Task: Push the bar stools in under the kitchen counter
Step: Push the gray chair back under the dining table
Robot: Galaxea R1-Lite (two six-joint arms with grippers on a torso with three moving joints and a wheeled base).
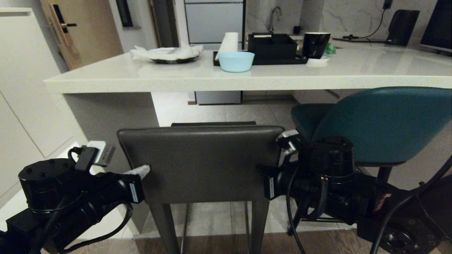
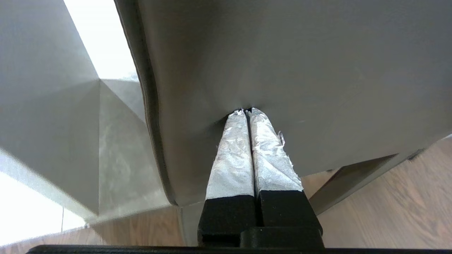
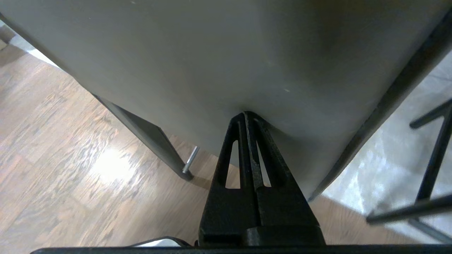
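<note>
Both closed end effectors press grey stool's back.

home kitchen: stone counter, faucet

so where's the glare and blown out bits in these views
Left wrist view: the floor beside the grey stool is blown out white. Right wrist view: a glare patch on the wood floor. Head view: soft sheen on the counter, no hard glare.

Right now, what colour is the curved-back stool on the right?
Teal, on thin black legs: the curved-back padded stool shows best in the head view.
</note>
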